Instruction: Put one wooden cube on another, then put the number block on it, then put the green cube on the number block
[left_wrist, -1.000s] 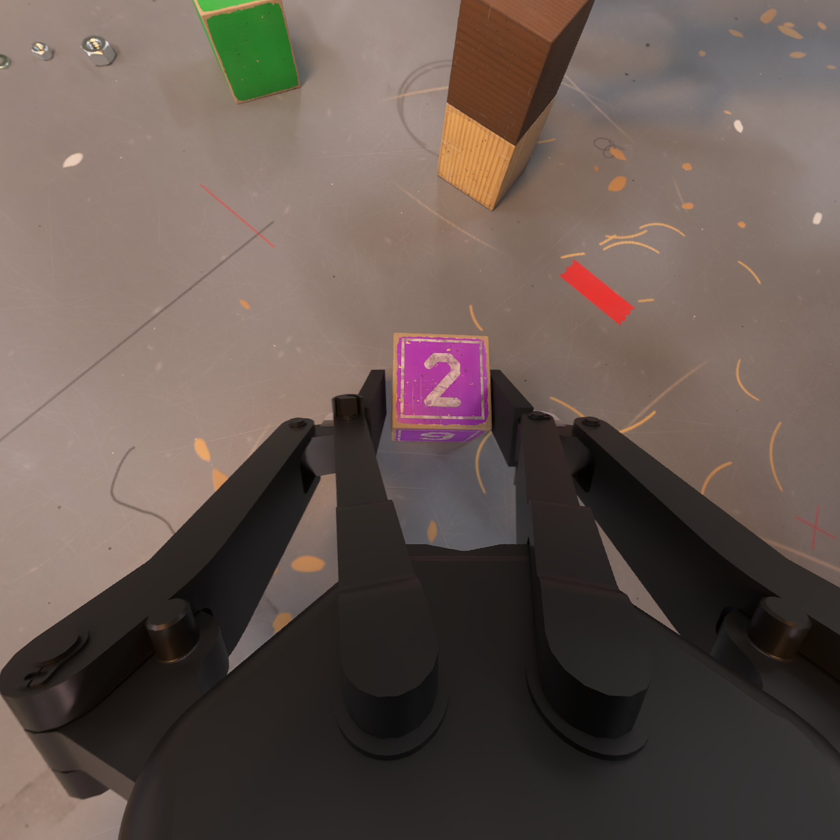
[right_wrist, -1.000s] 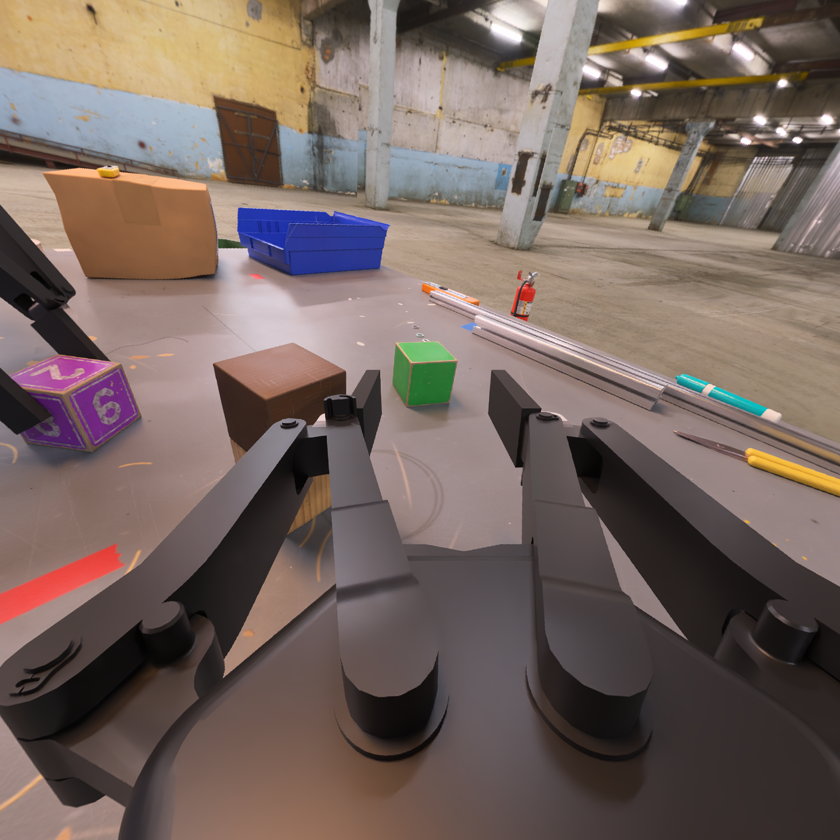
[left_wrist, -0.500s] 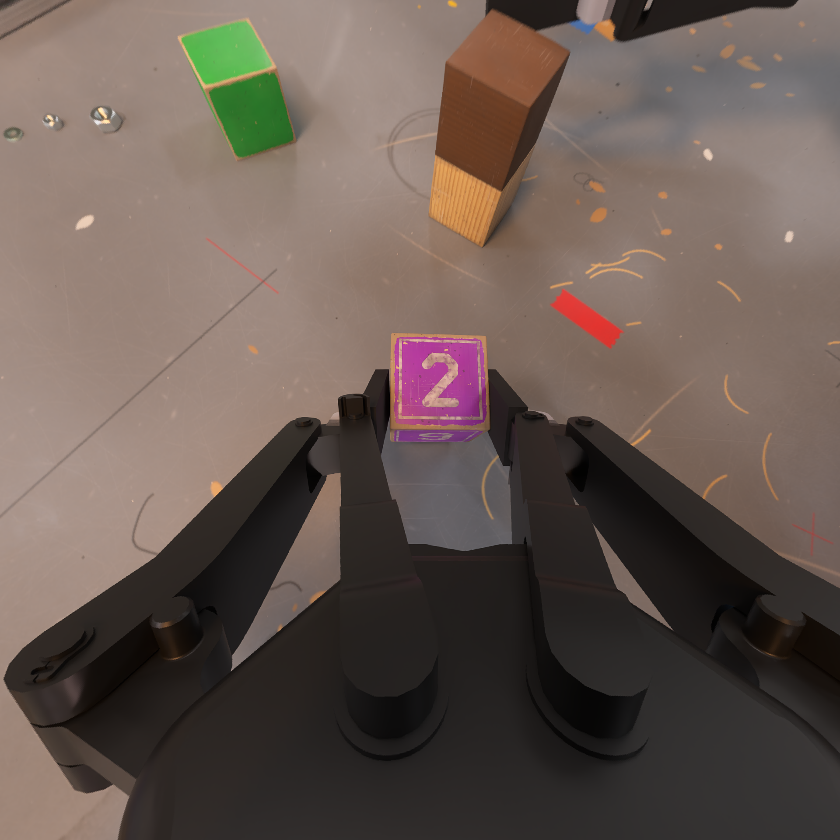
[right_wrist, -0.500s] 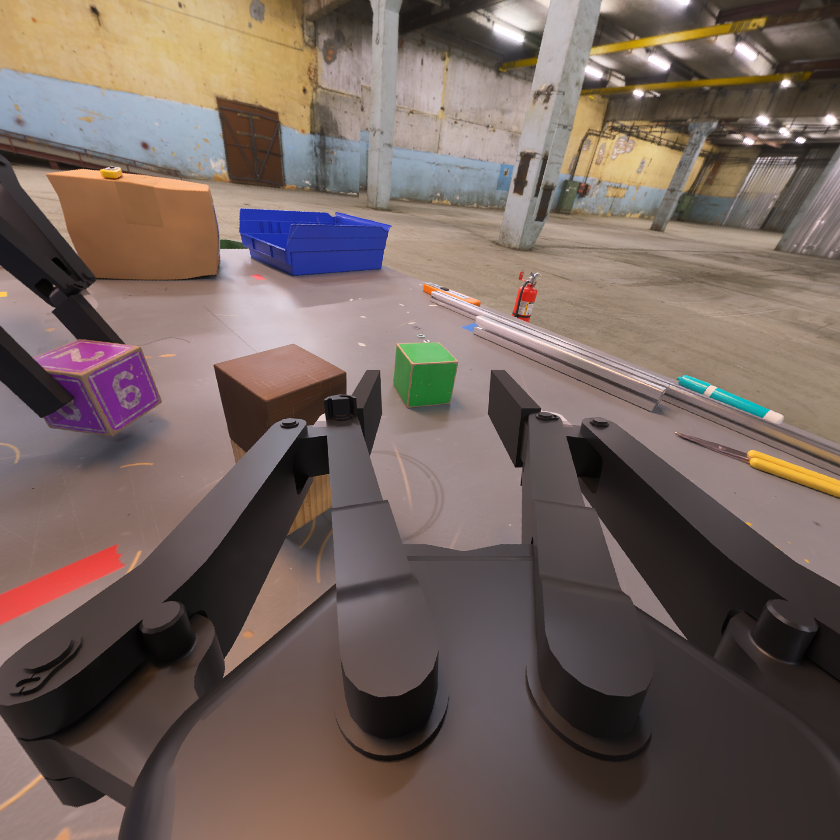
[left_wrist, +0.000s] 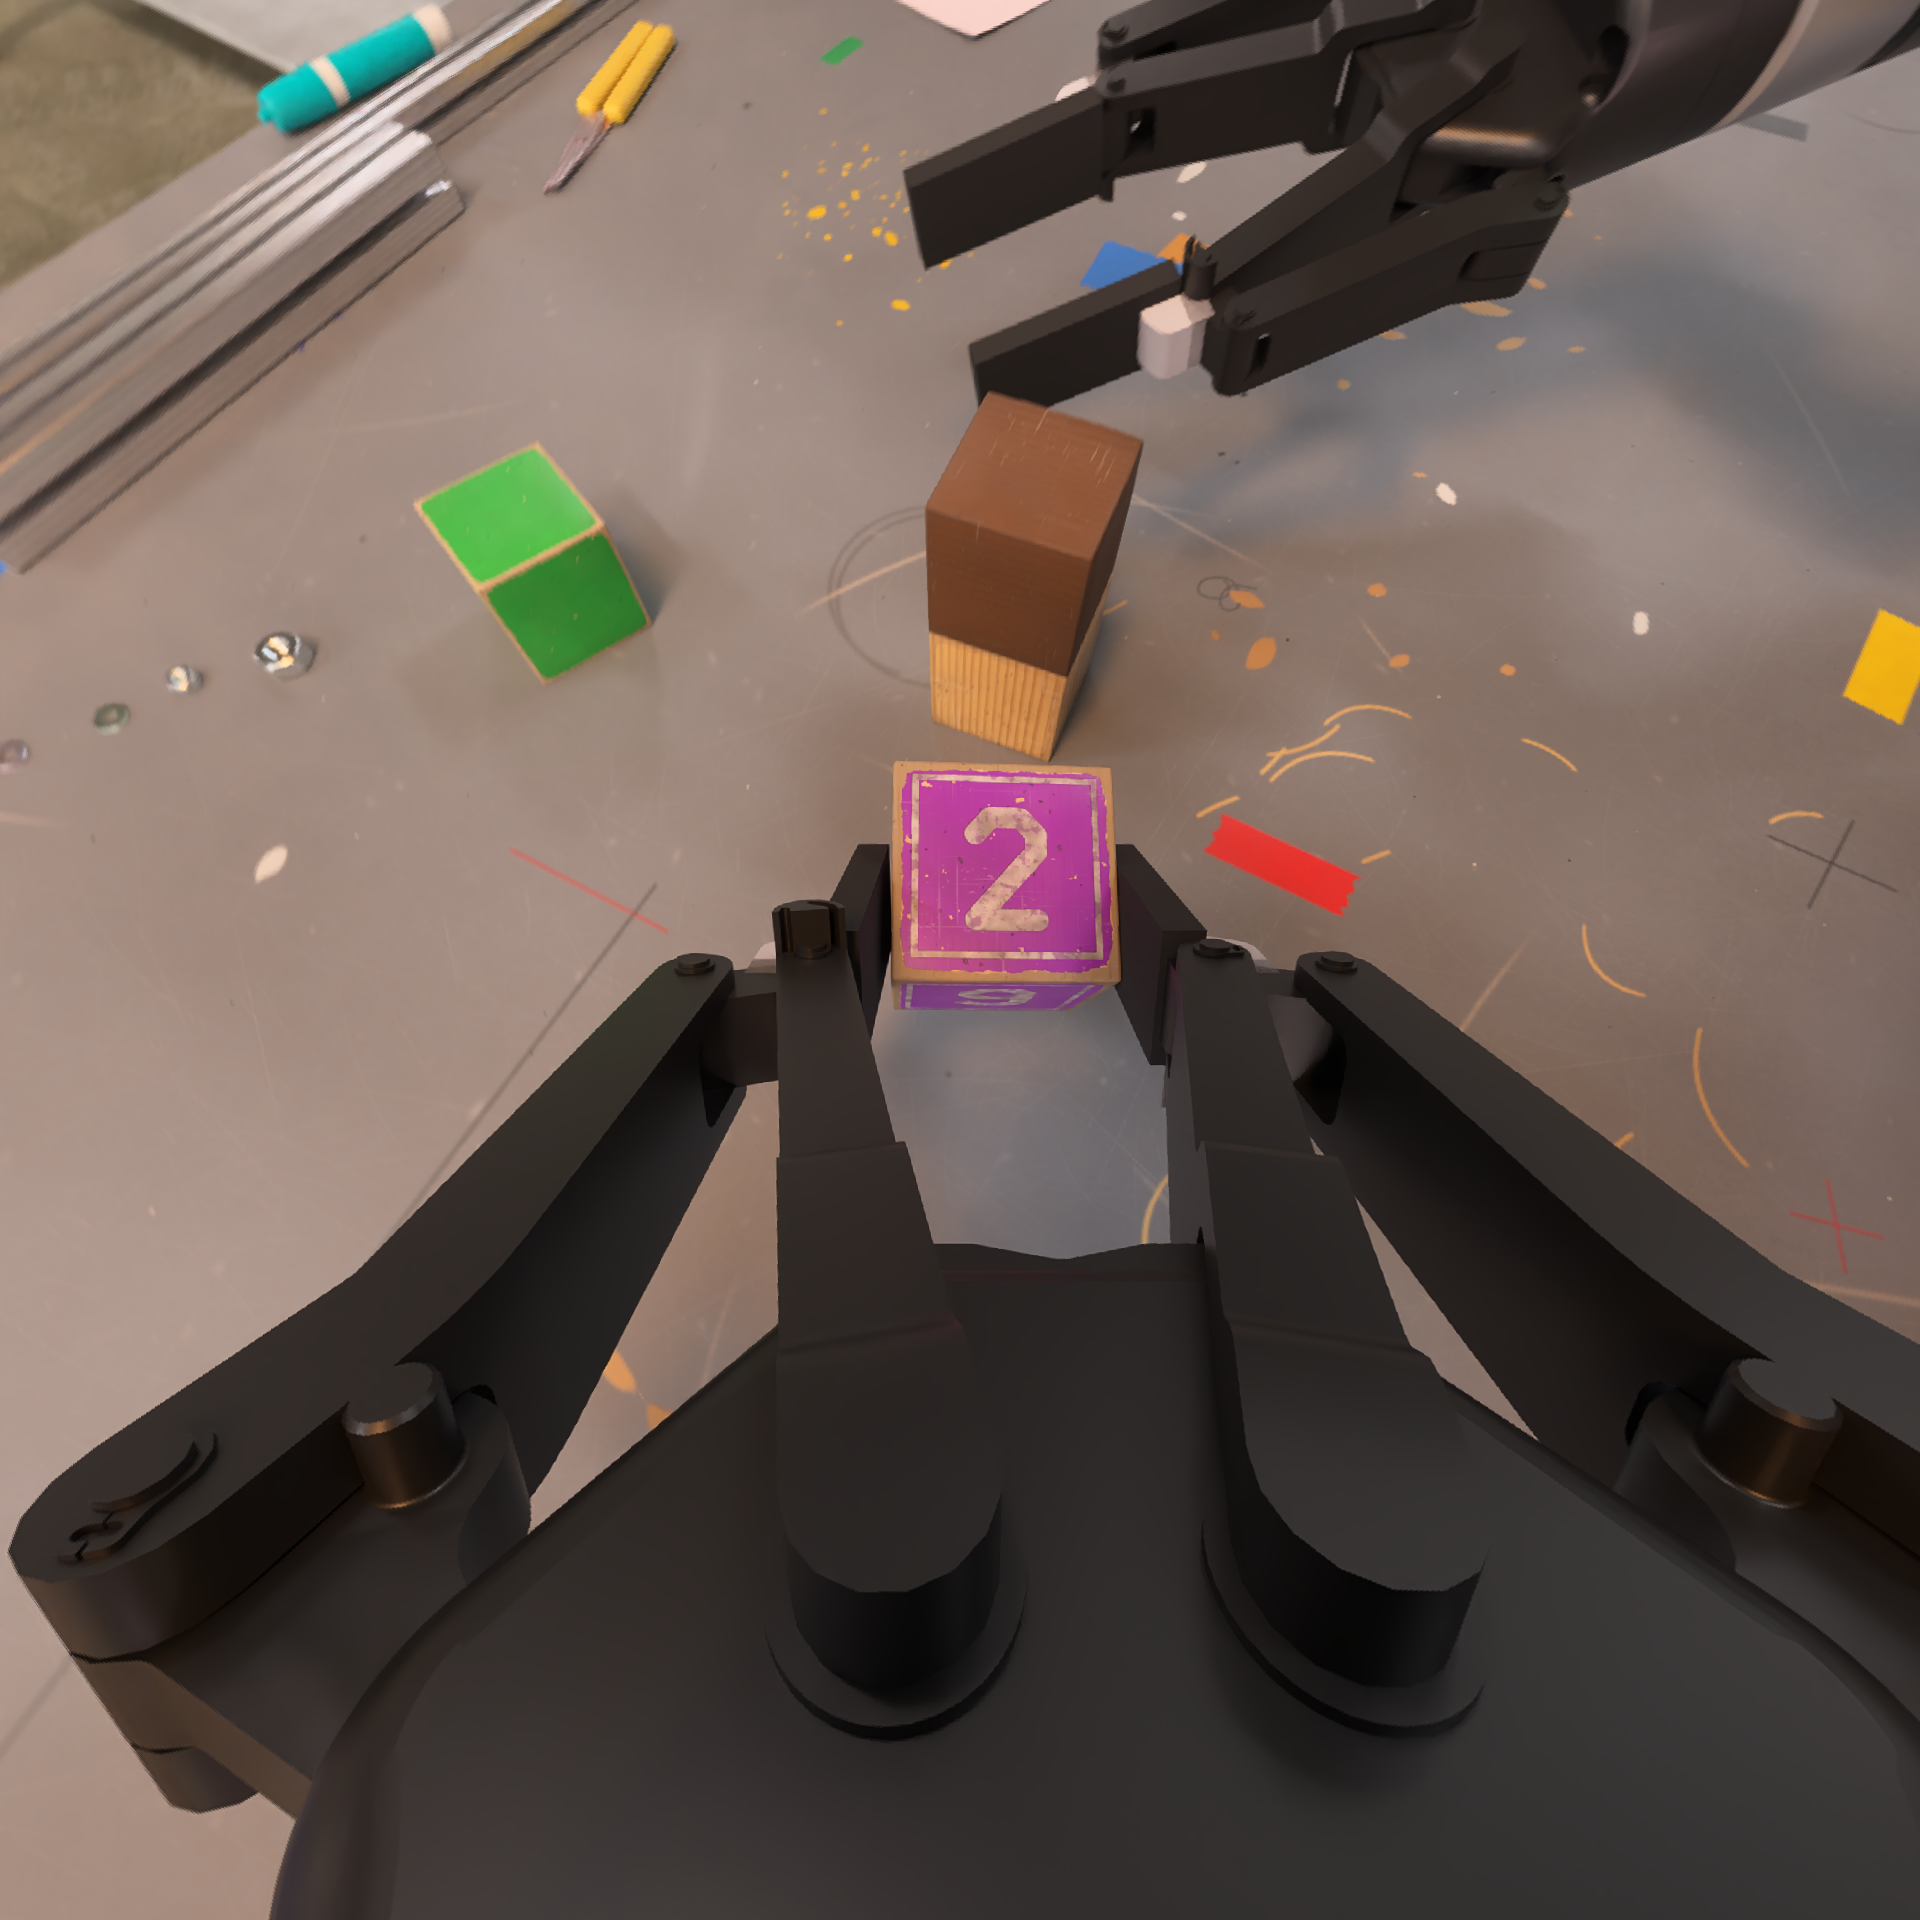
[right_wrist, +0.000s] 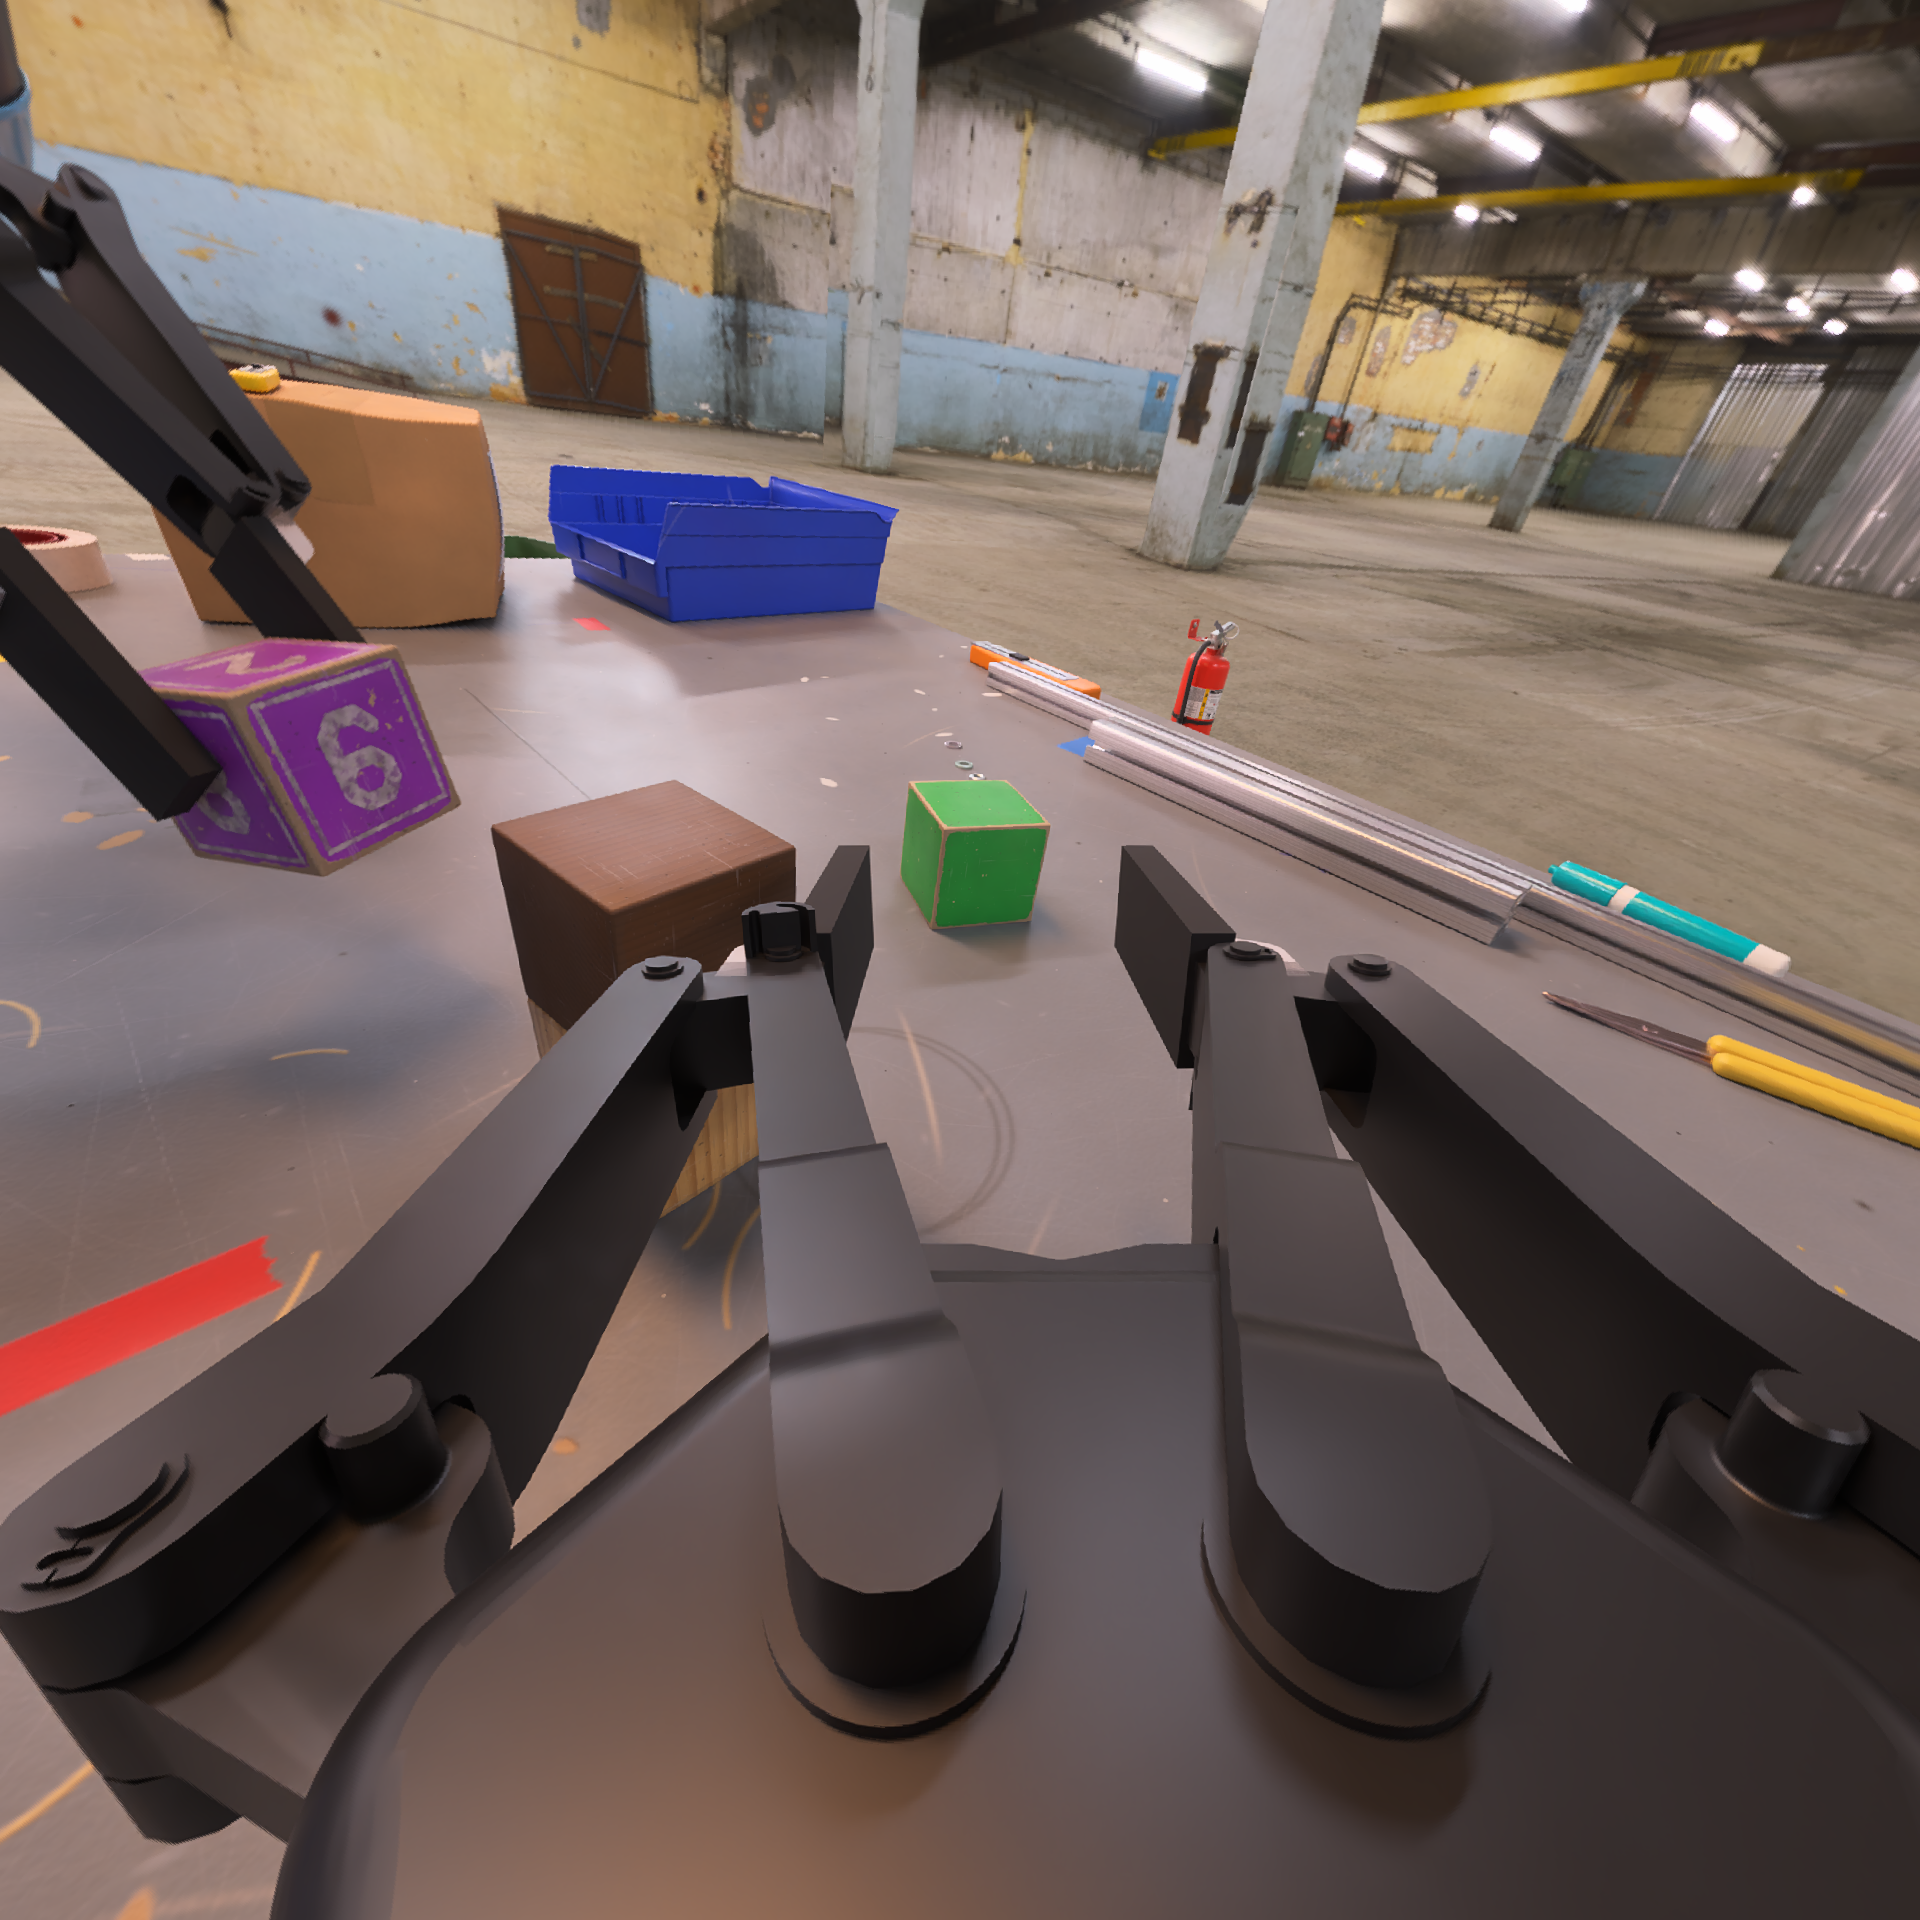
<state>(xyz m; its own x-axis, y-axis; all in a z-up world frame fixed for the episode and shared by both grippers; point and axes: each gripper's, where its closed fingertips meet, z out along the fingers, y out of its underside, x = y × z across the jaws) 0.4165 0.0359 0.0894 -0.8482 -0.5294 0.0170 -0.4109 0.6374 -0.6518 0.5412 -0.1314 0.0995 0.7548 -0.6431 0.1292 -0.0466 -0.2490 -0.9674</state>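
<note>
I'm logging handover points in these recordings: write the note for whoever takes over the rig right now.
Left gripper: shut on the purple number block, held in the air clear of the table, short of the stack.
Right gripper: open, empty, hanging beside the stack.
Done: dark wooden cube sits on the light wooden cube.
Green cube stands alone on the table, untouched.
Left: set the number block on the dark cube, then put the green cube on top of it.
</note>
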